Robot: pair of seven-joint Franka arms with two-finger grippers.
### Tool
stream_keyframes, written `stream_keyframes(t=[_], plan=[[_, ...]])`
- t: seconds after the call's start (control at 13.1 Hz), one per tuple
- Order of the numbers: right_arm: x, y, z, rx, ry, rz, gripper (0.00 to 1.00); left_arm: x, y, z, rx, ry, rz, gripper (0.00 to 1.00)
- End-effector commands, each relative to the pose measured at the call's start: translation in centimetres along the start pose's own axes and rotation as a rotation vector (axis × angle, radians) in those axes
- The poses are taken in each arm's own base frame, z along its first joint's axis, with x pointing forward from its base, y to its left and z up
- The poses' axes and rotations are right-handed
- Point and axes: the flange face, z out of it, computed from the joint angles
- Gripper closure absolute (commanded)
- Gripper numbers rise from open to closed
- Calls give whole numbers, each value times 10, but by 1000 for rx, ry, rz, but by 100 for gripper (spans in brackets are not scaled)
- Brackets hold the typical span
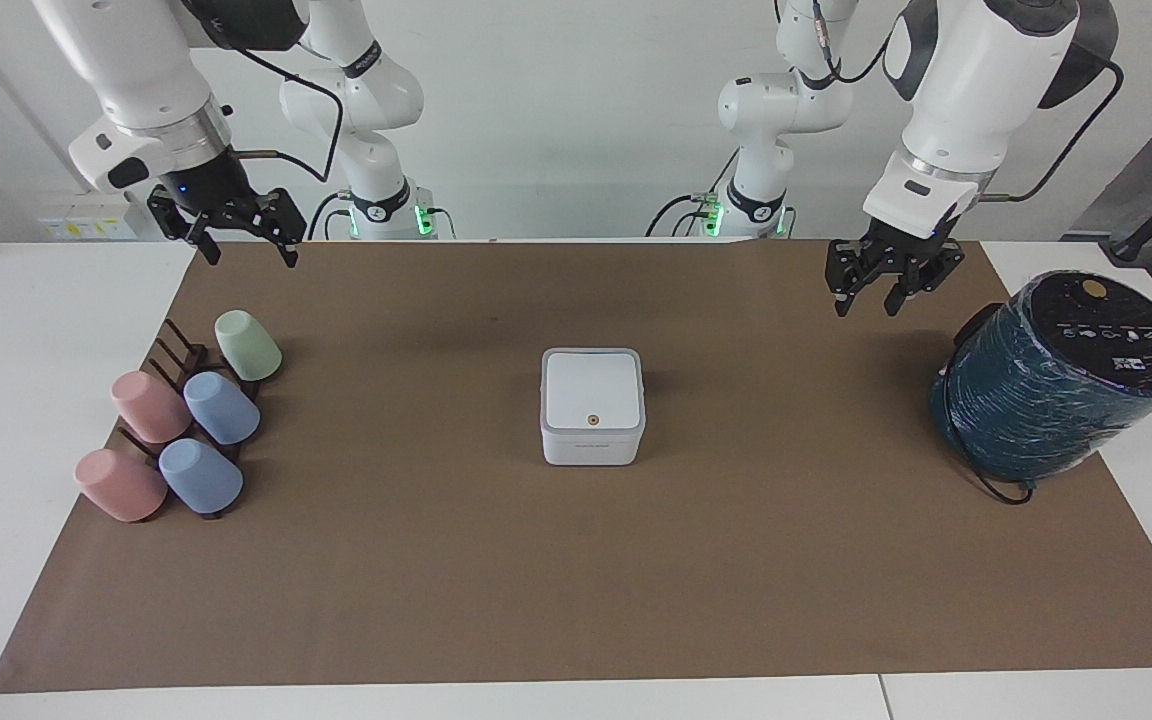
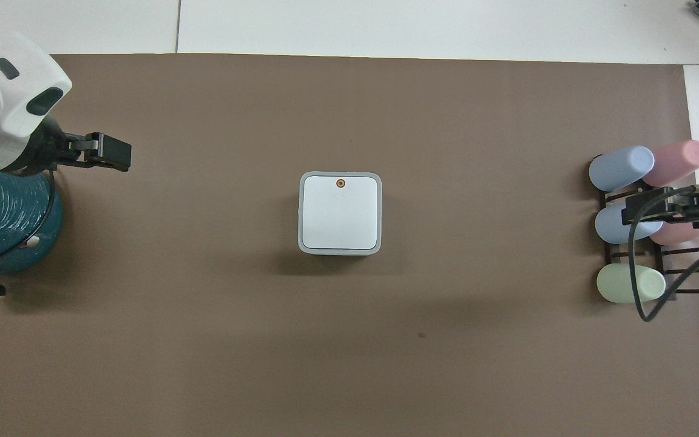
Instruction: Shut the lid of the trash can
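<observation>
The small white trash can stands in the middle of the brown mat. Its white lid with the orange-brown dot lies flat and shut on it; the lid also shows in the overhead view. My left gripper hangs open and empty in the air over the mat beside the teal cylinder, well away from the can; it also shows in the overhead view. My right gripper waits open and empty in the air over the mat's edge by the cup rack; in the overhead view it is over the rack.
A large dark teal cylinder with a black top leans at the left arm's end of the table. A dark rack with several pink, blue and green cups lies at the right arm's end. The brown mat covers the table's middle.
</observation>
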Motion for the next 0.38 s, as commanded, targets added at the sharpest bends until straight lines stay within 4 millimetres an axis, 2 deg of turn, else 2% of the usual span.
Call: stream_keyframes(t=[0.0,0.3], plan=[[-5,4,-1,14,1,-12,0,-2,-5,-2,17,15,12,0],[-5,4,-1,14,1,-12,0,-2,-4,-3,11,17,8,0]])
